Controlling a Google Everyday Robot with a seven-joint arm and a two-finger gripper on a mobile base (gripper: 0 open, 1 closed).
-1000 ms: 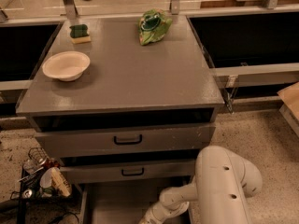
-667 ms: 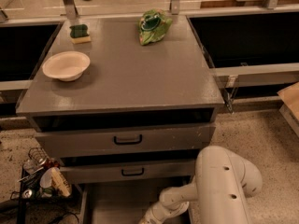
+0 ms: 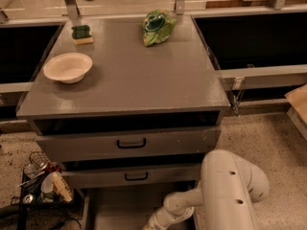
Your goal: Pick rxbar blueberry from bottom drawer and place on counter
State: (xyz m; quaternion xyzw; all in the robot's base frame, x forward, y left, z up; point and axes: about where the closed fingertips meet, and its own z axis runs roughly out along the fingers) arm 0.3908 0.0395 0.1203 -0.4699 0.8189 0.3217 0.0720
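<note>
- Gripper [image 3: 149,225] hangs at the very bottom edge of the view, on the end of the white arm [image 3: 230,190], which bends down from the right into the open bottom drawer [image 3: 120,210]. Most of it is cut off, so I cannot tell whether it is wide, narrow or holding something.
- No rxbar blueberry shows anywhere. The strip of drawer floor in view is plain grey, so the bar is probably under the wrist or below the frame edge.
- As a judgement, the bar should be light and flat, with a slick, crinkly wrapper over a firm but slightly yielding block. It is not fragile, but it slides easily on a smooth floor.
- The best hold is likely across its narrow width near the middle, from above. Lying flat, it may skate away or need nudging against a drawer wall first.
- Right above the open drawer is the middle drawer [image 3: 136,177], and above that the top drawer [image 3: 131,143], both closed, each with a black handle. A lift would probably have to come outward before going up.
- On the counter [image 3: 144,85] are a cream bowl [image 3: 68,67] near the left edge, a sponge [image 3: 82,33] at the back left and a green bag [image 3: 157,27] at the back centre. The front and right stretch looks the easiest place to set the bar.
- Beside the cabinet on the floor at left is a wire basket of clutter [image 3: 41,183], well apart from the arm.
</note>
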